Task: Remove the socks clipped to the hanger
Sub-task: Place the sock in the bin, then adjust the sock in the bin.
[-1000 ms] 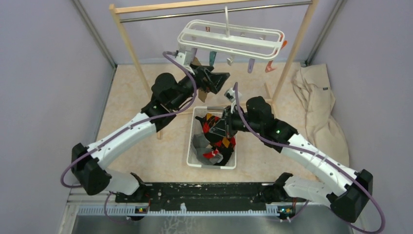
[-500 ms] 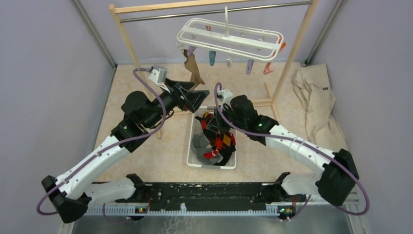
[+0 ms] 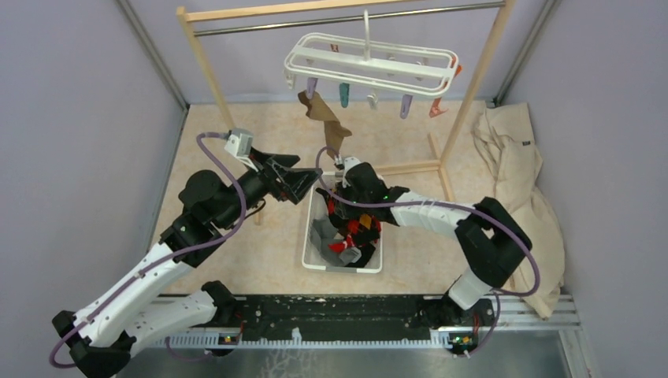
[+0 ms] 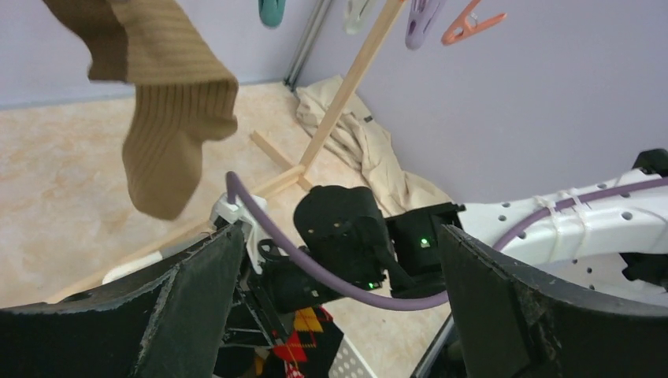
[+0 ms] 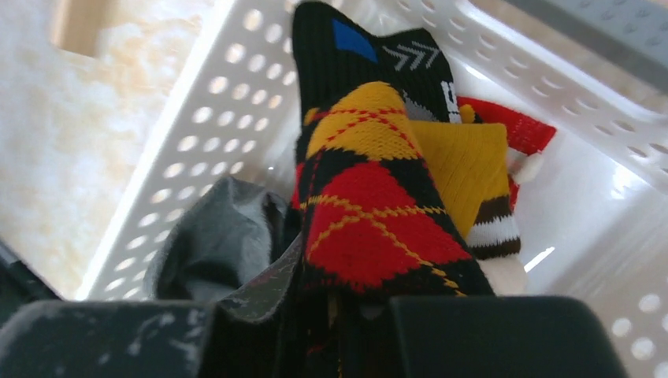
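The white hanger [image 3: 370, 59] hangs by its hook from the rack's bar. One brown sock [image 3: 324, 118] dangles from a clip at its left end; the other clips [image 3: 406, 104] hang bare. In the left wrist view that brown sock [image 4: 169, 118] hangs up left, apart from my left gripper [image 4: 339, 299], which is wide open with nothing held. It sits at the basket's far left corner [image 3: 309, 183]. My right gripper [image 3: 346, 206] reaches down into the basket. Its jaws [image 5: 346, 315] pinch the black, red and yellow argyle sock [image 5: 378, 220], which lies over other socks.
The white perforated basket [image 3: 315, 256] holds grey [image 5: 213, 244], mustard [image 5: 465, 165] and red [image 5: 520, 130] socks. The wooden rack [image 3: 213, 79] stands behind it with a low crossbar [image 3: 410, 167]. A large beige cloth [image 3: 516, 169] lies at the right wall.
My left arm has pulled back from the hanger, down and left to the basket's corner, still open. My right arm has lowered the argyle sock deeper into the basket. The brown sock swings free.
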You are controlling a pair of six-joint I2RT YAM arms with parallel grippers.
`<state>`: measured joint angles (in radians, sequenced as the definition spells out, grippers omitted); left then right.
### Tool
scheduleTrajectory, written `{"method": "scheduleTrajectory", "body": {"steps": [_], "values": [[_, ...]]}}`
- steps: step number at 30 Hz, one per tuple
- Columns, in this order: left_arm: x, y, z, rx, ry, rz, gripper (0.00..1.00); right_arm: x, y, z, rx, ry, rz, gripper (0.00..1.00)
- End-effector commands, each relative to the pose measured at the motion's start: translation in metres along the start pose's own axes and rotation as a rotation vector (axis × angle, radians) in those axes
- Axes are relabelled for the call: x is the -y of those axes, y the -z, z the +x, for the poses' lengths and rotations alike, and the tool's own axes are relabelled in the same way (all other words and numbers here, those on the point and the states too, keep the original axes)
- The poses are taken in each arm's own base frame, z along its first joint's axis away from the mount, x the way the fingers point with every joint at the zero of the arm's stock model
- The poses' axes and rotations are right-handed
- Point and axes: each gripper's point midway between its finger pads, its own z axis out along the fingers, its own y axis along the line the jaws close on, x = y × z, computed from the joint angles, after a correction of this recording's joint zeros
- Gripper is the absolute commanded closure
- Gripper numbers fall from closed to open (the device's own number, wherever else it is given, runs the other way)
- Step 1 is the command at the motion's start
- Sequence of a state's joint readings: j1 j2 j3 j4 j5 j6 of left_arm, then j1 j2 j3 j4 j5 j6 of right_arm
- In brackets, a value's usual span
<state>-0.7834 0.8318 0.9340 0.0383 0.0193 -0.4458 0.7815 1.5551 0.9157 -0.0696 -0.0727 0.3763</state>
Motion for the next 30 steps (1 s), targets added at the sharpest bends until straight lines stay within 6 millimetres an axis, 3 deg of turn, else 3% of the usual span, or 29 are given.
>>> {"method": "scheduleTrajectory", "body": {"steps": [1, 3, 6, 12, 17, 20, 21, 22, 24, 30], "values": [[-0.006, 0.007, 0.015, -0.041, 0.030, -0.018, 0.01, 0.000, -0.026, 0.003, -0.009, 0.037, 0.000, 0.77], [-0.011, 0.010, 0.025, -0.068, 0.038, -0.030, 0.01, -0.002, -0.031, 0.003, -0.026, 0.052, -0.011, 0.66], [-0.016, 0.015, 0.037, -0.092, 0.050, -0.046, 0.01, -0.010, -0.025, -0.004, -0.043, 0.097, -0.039, 0.60], [-0.022, 0.022, 0.042, -0.106, 0.042, -0.070, 0.01, -0.044, 0.044, -0.054, 0.043, 0.184, -0.111, 0.35], [-0.022, 0.026, 0.042, -0.105, 0.042, -0.070, 0.01, -0.056, 0.096, -0.081, 0.106, 0.212, -0.124, 0.30], [-0.023, 0.028, 0.044, -0.111, 0.043, -0.074, 0.01, -0.047, 0.105, -0.082, 0.122, 0.211, -0.072, 0.35], [-0.024, 0.029, 0.045, -0.112, 0.045, -0.075, 0.01, -0.041, 0.103, -0.081, 0.120, 0.210, -0.043, 0.40], [-0.025, 0.029, 0.047, -0.114, 0.047, -0.077, 0.01, -0.036, 0.100, -0.079, 0.112, 0.209, -0.022, 0.50], [-0.025, 0.030, 0.047, -0.114, 0.052, -0.077, 0.01, -0.029, 0.090, -0.074, 0.101, 0.203, 0.008, 0.67], [-0.030, 0.035, 0.046, -0.106, 0.052, -0.112, 0.01, -0.013, 0.047, -0.062, 0.115, 0.164, 0.060, 0.78]]}}
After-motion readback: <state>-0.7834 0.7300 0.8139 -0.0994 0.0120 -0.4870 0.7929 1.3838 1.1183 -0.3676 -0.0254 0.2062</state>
